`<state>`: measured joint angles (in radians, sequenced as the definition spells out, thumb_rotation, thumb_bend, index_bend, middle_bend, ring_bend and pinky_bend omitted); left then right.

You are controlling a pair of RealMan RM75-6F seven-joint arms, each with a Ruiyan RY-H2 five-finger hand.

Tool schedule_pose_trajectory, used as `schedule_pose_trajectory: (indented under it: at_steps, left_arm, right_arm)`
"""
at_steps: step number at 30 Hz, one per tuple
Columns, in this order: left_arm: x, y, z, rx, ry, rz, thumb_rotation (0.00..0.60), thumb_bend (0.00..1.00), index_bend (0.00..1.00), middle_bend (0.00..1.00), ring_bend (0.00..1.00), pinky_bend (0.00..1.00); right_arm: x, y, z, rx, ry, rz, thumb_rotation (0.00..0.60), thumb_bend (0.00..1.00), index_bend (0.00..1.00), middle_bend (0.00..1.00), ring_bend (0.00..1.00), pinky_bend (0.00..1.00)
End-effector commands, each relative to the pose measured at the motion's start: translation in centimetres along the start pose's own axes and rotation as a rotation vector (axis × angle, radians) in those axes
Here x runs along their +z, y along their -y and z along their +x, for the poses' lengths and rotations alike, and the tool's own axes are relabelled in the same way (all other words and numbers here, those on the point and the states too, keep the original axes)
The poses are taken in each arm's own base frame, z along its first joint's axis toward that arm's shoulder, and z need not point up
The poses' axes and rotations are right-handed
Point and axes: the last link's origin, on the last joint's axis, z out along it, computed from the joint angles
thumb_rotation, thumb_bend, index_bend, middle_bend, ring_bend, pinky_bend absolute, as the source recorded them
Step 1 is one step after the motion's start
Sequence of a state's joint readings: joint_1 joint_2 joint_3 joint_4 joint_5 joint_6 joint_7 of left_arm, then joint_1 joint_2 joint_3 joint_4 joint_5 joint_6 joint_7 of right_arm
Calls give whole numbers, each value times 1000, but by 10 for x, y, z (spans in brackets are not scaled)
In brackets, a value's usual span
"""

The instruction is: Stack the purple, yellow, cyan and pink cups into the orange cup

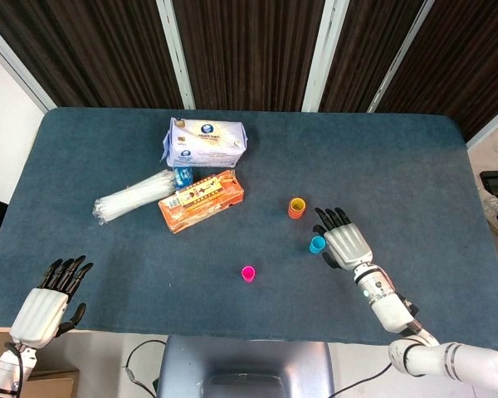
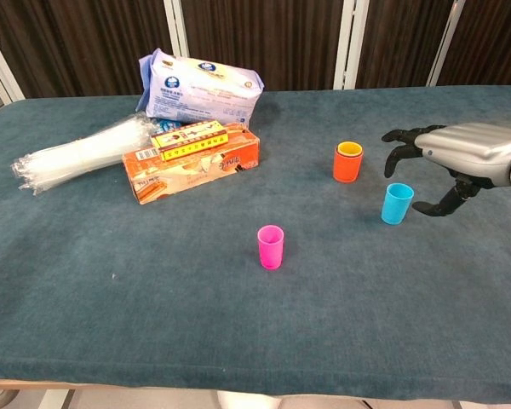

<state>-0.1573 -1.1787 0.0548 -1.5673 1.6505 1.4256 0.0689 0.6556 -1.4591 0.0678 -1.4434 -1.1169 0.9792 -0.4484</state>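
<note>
Our right hand [image 2: 460,162], open w/ fingers apart, hovers just beside the cyan cup [image 2: 398,203] standing on the bench near the orange cup [image 2: 347,163], so we risk knocking it over if fingers close off-centre.

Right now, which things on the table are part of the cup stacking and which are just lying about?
Job: orange cup with yellow cup inside, cyan cup, pink cup.
Lying about: white packet, orange box, bundle of straws.

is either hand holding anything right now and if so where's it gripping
Nothing is held. The right hand is open beside the cyan cup, not touching it; the left hand is open and empty.
</note>
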Motion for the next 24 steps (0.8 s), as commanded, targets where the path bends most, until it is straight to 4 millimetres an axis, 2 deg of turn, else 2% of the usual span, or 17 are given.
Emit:
schedule_pose_trajectory:
  at_steps: [1, 7, 17, 20, 24]
  left_arm:
    - [0, 0, 0, 0, 0, 0, 600, 460, 0, 0, 0, 48]
    - [0, 0, 0, -1, -2, 3, 600, 459, 0, 0, 0, 48]
    - [-1, 1, 1, -3, -5, 2, 600, 459, 0, 0, 0, 48]
    - [-1, 1, 1, -3, -5, 2, 600, 459, 0, 0, 0, 48]
    - [-1, 0, 1, -2, -5, 2, 600, 459, 0, 0, 0, 48]
  right_arm:
    - [4, 1, -1, -5, 5, -4, 600, 484, 419, 0, 0, 0]
    - [11, 5, -5, -3, 18, -9, 600, 484, 457, 0, 0, 0]
    - [15, 8, -5, 23, 0, -24, 600, 484, 593, 33, 0, 0]
    - [15, 7, 2, 63, -30, -31, 600, 484, 616, 49, 0, 0]
    - [19, 6, 33, 177, -151, -49, 600, 484, 619, 61, 0, 0]
